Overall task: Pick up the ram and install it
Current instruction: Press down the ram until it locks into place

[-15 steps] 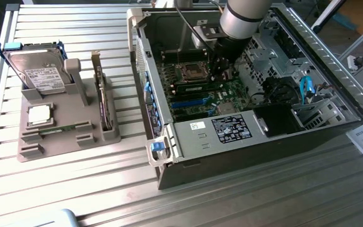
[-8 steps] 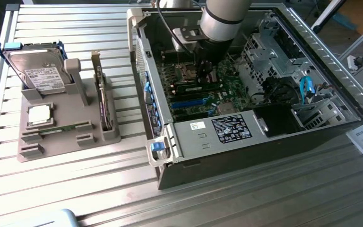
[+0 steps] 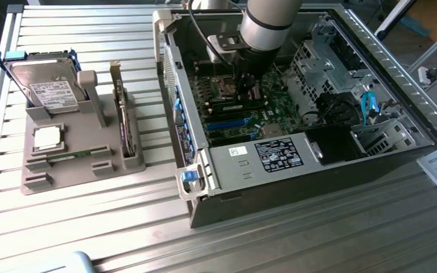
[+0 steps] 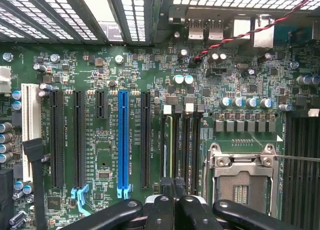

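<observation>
On the desk [image 3: 89, 227], the parts holder [image 3: 66, 165] sits at the exterior view's left; rightward, inside the open case [image 3: 279, 187], the tool [image 4: 172, 202], fingers together, presses the ram [image 4: 167, 150] standing in its motherboard slot. Push straight down, evenly.

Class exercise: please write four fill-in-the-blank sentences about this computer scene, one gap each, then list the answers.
1. The hand is above the ____ inside the case.
2. One long slot stands out because it is coloured ____.
3. The processor socket is ____.
4. The hard drive sits in the holder on the exterior view's ____.

Answers: motherboard; blue; empty; left
</observation>
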`<state>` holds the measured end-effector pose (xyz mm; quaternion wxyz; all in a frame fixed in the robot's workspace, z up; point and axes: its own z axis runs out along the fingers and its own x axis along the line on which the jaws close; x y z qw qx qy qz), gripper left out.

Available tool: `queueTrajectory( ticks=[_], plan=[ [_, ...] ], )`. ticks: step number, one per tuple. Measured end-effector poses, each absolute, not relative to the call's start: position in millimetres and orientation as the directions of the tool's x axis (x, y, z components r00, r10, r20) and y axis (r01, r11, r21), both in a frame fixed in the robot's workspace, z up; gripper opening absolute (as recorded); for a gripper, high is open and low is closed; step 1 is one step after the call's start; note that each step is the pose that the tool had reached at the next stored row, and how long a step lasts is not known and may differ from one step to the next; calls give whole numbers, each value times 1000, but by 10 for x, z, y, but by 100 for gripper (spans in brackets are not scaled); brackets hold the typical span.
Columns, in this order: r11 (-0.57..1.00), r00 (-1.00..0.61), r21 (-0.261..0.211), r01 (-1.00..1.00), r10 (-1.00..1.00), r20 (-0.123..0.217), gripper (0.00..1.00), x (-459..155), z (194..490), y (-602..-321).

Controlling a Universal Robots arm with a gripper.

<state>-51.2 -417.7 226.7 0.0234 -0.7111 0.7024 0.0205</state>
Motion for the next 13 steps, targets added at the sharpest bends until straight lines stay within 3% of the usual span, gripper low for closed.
queueTrajectory(
  ticks=[13],
  plan=[
    [-12,12,-4,-1000,-998,-60,11,-511,2278,-4174]
  ],
)
